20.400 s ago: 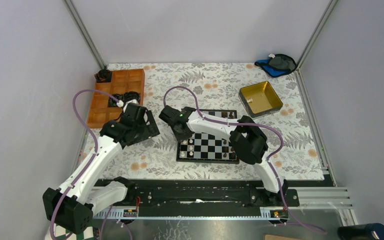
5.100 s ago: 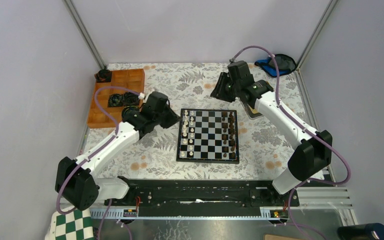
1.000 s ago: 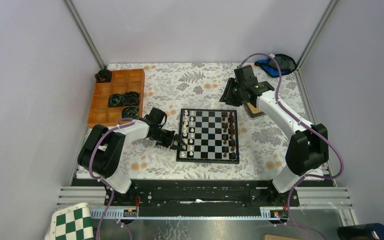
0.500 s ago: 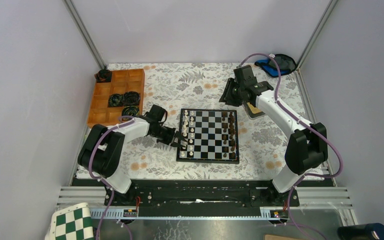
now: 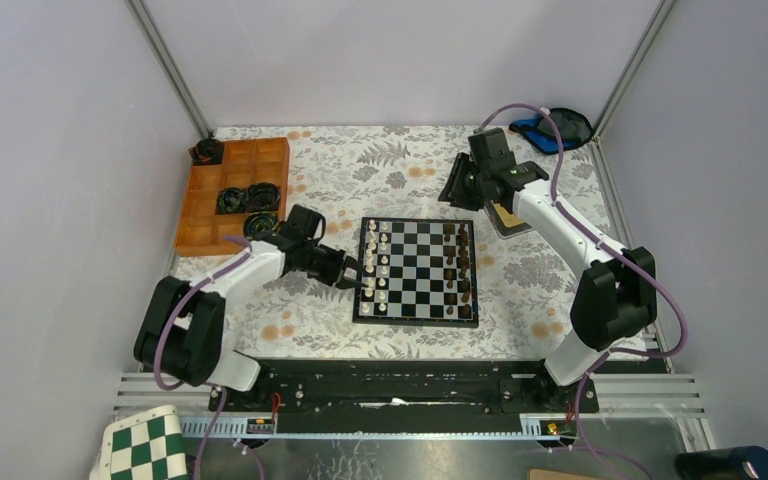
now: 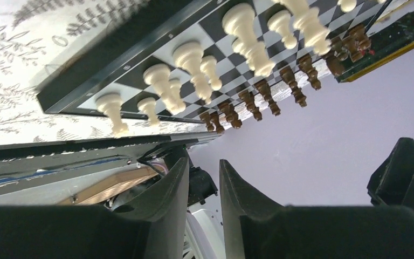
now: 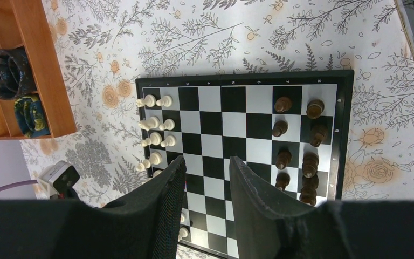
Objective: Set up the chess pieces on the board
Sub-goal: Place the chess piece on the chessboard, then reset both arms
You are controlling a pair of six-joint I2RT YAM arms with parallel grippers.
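Jaws ajar, empty, both sides

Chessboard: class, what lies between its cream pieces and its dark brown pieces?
Only bare squares separate cream pieces from dark brown pieces; the right wrist view shows it.

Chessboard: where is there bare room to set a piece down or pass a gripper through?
The board is bare along its middle files, bordered by the white pieces on one side and the dark brown pieces on the other. The floral tablecloth beyond its far edge is free too. Crowded: both piece rows, and the left edge, where the left gripper sits.
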